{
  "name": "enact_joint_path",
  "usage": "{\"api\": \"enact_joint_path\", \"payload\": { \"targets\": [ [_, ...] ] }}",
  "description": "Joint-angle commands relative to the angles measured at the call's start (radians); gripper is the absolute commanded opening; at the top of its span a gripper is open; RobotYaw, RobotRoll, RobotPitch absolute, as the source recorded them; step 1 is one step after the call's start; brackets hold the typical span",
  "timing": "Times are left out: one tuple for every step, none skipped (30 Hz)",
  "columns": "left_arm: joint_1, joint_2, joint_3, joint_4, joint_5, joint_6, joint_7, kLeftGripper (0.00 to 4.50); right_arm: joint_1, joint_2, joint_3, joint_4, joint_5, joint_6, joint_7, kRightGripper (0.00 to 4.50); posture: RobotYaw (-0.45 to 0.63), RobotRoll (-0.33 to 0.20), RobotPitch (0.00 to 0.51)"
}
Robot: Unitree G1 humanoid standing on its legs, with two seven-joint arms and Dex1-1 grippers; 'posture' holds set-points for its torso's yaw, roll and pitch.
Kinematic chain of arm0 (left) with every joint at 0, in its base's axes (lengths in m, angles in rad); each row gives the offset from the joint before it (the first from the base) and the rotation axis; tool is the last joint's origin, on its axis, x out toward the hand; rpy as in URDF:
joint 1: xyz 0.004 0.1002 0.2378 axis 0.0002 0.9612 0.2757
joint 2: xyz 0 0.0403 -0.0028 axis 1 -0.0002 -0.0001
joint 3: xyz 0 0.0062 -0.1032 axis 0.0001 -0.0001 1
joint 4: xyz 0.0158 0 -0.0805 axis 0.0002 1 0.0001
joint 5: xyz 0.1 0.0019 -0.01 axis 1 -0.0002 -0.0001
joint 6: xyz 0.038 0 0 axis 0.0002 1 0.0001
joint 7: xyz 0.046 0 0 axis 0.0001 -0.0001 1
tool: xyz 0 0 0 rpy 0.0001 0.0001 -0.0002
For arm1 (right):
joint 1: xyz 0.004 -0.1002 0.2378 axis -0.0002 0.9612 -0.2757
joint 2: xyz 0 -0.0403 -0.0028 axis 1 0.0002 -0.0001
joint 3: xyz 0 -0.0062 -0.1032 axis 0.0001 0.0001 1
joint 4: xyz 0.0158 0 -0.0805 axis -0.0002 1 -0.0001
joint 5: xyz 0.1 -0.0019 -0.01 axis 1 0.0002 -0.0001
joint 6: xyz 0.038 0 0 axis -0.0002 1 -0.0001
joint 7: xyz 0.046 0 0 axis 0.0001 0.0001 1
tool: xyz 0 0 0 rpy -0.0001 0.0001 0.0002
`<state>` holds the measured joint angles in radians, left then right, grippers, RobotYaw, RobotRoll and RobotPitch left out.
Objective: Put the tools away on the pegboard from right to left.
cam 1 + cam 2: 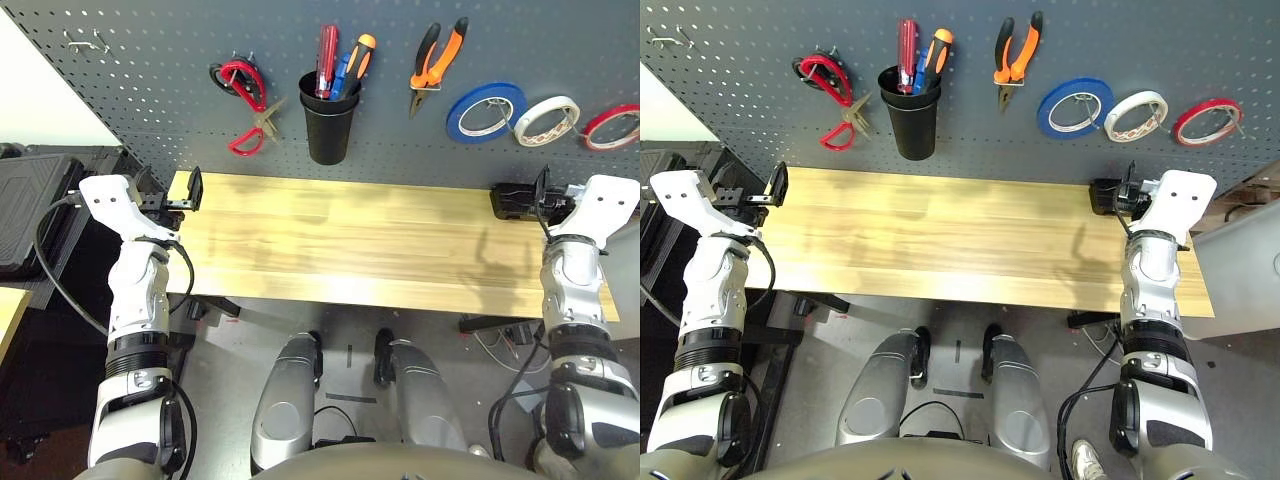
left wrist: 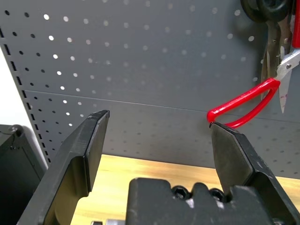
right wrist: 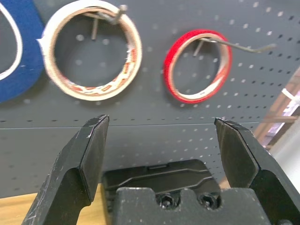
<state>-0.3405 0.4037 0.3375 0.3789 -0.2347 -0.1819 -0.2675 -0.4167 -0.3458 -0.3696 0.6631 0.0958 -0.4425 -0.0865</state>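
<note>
I see the dark grey perforated metal pegboard (image 1: pixel 150 90) standing upright along the far edge of the light wooden counter (image 1: pixel 350 245), and I place everything against that board. On its far right hook hangs the thin red tape ring (image 3: pixel 198 65), with a white tape roll (image 1: pixel 546 119) just left of it and a blue tape roll (image 1: pixel 486 110) left of that. Further left, the orange-and-black-handled pliers (image 1: pixel 436 62) hang nose down from the board. Near the board's middle a black plastic cup (image 1: pixel 330 118) is mounted on it, and the slim red-handled screwdriver (image 1: pixel 326 62) stands upright inside beside a blue-handled tool and an orange-handled one. Left of the cup the red-handled scissors (image 1: pixel 246 112) hang from a hook together with black-handled scissors (image 1: pixel 222 78). My left gripper (image 2: pixel 157 140) hovers at the counter's left end, in front of the board below the scissors, its black fingers (image 2: pixel 86 150) spread wide and holding nothing. My right gripper (image 3: pixel 159 140) hovers at the counter's right end, facing the board below the red and white tapes, fingers likewise spread apart and empty, with a small black box (image 3: pixel 159 176) on the counter between it and the board.
</note>
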Motion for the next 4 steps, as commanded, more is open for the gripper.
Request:
{"api": "enact_joint_path", "payload": {
  "targets": [
    [0.012,0.009,0.014,0.030,0.011,-0.018,0.017,4.46,0.003,-0.014,-0.017,0.036,0.004,-0.025,-0.019,4.50,0.17,0.000,0.197],
    [0.012,0.009,0.015,0.032,0.011,-0.019,0.019,4.46,0.002,-0.016,-0.017,0.041,0.005,-0.029,-0.020,4.50,0.17,0.000,0.197],
    [0.011,0.009,0.015,0.033,0.011,-0.020,0.021,4.46,0.002,-0.018,-0.016,0.045,0.005,-0.032,-0.021,4.50,0.17,0.000,0.197],
    [0.011,0.008,0.015,0.034,0.010,-0.021,0.023,4.46,0.001,-0.020,-0.016,0.049,0.004,-0.035,-0.022,4.50,0.17,0.000,0.197]
  ]
}}
